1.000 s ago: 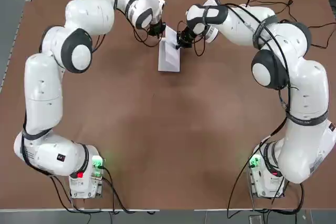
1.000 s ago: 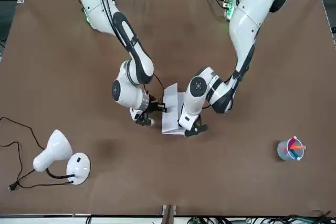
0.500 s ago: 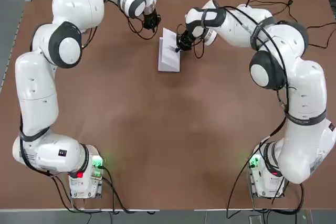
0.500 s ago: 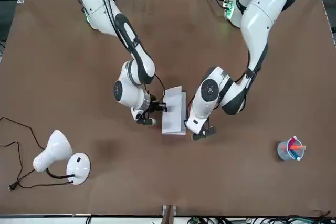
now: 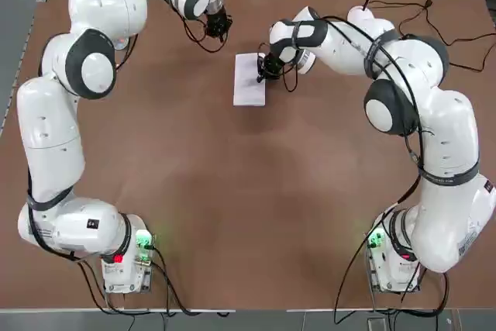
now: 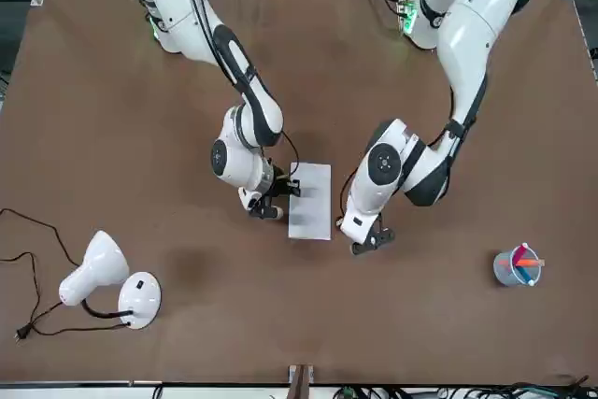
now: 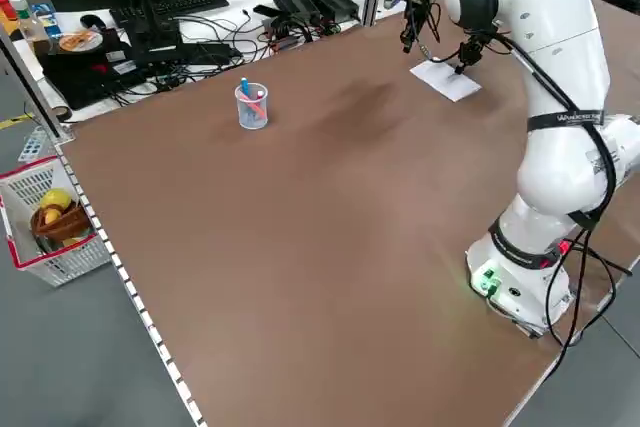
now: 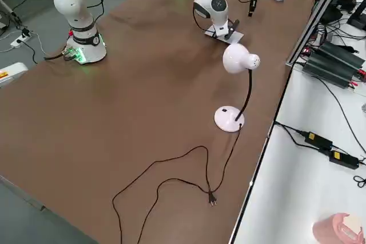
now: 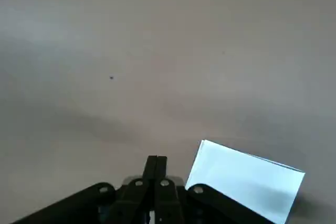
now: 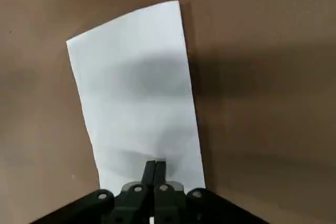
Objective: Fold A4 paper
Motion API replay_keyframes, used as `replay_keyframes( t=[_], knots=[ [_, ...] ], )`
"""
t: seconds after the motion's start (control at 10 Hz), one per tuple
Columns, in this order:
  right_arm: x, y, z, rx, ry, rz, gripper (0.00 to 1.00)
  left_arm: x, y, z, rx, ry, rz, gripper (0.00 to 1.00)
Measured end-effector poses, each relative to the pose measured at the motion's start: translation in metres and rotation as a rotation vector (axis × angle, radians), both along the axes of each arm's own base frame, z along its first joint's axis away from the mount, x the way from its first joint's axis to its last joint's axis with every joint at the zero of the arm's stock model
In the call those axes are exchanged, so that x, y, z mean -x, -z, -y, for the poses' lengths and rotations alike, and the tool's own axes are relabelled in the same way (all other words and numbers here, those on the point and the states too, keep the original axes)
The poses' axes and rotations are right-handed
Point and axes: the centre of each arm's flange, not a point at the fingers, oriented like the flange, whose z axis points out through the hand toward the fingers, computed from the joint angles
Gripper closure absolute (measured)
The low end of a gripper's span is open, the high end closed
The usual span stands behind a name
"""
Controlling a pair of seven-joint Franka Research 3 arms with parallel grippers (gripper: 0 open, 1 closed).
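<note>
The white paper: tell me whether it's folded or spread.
Folded: the paper shows as a narrow strip in the top view, and the left wrist view shows doubled layers along one edge.

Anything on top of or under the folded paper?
Right gripper overlaps one edge of the paper; contact unclear. Nothing else shows on top. Whatever lies beneath is covered.

White lamp (image 6: 94,269) standing on brown table (image 6: 374,324); pens (image 6: 529,263) in cup (image 6: 509,275).
</note>
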Motion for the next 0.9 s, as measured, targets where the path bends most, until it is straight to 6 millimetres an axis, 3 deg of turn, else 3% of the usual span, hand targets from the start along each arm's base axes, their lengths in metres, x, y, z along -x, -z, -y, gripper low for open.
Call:
replay_keyframes(
  t=[0.4,0.6,0.8,0.9],
  knots=[
    [-0.002,-0.004,-0.003,-0.006,-0.002,0.007,0.98,-0.008,-0.019,-0.019,0.022,-0.010,-0.025,0.99],
    [0.006,-0.014,-0.019,-0.018,-0.028,0.017,0.98,-0.016,-0.024,-0.031,0.025,-0.029,-0.014,0.99],
    [0.016,-0.023,-0.024,-0.019,-0.048,0.023,0.98,-0.034,-0.047,-0.064,0.031,-0.078,0.021,0.97],
    [0.022,-0.024,-0.018,-0.011,-0.063,0.023,0.98,-0.044,-0.062,-0.085,0.033,-0.109,0.044,0.86]
  ],
)
